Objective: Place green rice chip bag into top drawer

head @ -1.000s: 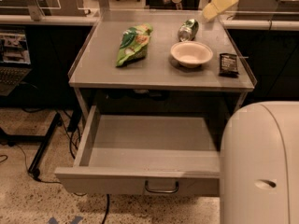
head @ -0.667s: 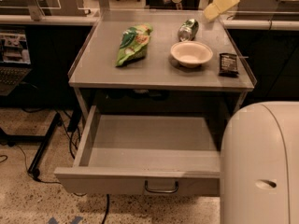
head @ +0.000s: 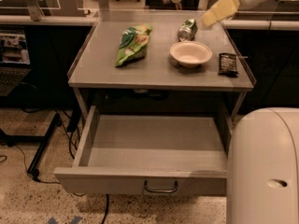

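The green rice chip bag lies flat on the left half of the grey cabinet top. The top drawer is pulled wide open below and holds nothing; its curved pull handle faces front. My gripper hangs high at the back right, right of the can, well right of the bag and apart from it. Its yellowish fingers point down-left.
A tipped metal can, a white bowl and a small dark packet sit on the right half of the top. My white robot body fills the lower right. Cables and a stand leg lie on the floor at left.
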Robot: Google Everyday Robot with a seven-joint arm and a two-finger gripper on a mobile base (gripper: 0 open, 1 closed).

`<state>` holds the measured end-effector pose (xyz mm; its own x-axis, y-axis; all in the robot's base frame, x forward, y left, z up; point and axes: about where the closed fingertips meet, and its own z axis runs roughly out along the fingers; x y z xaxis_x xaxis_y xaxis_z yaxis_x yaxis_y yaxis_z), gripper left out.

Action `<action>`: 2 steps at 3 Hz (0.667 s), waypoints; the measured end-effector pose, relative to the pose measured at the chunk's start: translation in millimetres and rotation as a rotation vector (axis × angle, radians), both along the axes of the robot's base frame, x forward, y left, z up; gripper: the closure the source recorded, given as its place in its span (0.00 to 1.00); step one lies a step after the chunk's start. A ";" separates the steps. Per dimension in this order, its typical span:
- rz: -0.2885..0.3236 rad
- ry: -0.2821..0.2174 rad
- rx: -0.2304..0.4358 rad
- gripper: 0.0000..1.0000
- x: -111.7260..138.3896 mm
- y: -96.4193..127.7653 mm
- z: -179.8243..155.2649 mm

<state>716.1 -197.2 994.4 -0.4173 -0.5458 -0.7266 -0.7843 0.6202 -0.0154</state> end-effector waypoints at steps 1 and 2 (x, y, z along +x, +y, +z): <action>0.111 -0.052 0.141 0.00 11.9 34.1 -2.4; 0.195 -0.127 0.215 0.00 27.5 68.0 0.3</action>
<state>743.6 -129.1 994.7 -0.2184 -0.4351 -0.8735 -0.8888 0.4583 -0.0060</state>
